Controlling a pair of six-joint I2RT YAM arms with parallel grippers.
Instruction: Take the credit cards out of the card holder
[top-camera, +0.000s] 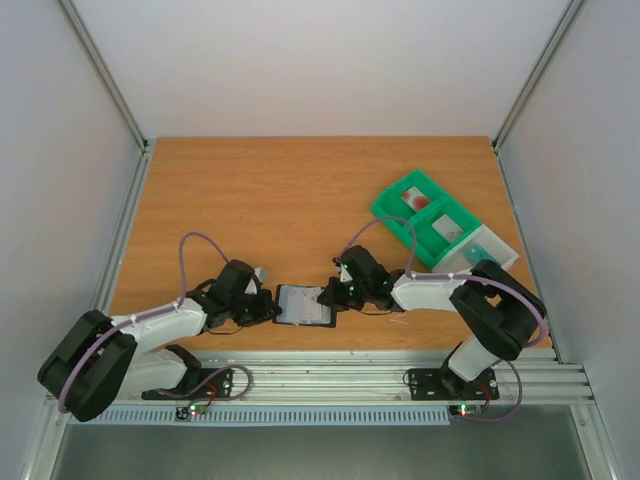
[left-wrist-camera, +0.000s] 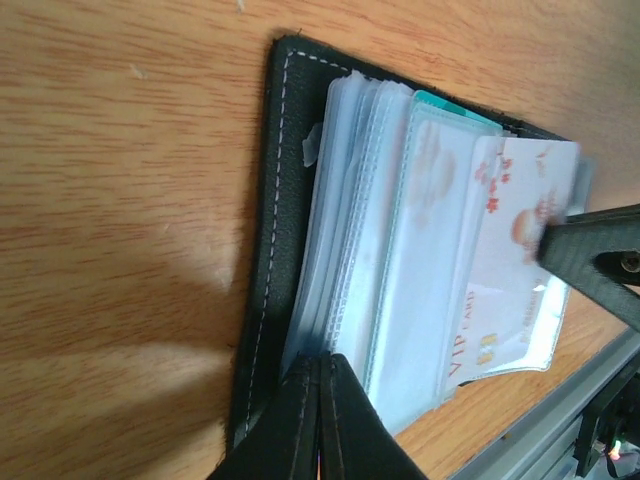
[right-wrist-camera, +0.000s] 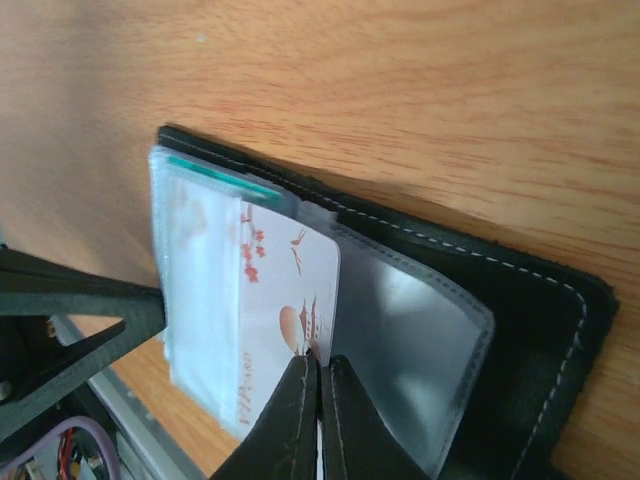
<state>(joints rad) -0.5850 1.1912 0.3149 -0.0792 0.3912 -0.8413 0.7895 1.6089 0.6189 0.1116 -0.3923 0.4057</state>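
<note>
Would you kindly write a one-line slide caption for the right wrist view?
Right gripper pinching the pale card in the open card holder on the wooden table.

The right pincer (right-wrist-camera: 318, 362) has its tips pressed together on the edge of a pale card (right-wrist-camera: 285, 290) printed with red blossoms. Beyond and left of the tips a teal card (right-wrist-camera: 215, 172) peeks out. Right of them a clear sleeve (right-wrist-camera: 415, 340) lies over the open black card holder (right-wrist-camera: 545, 330) on the wooden worktop (right-wrist-camera: 420, 90).
</note>
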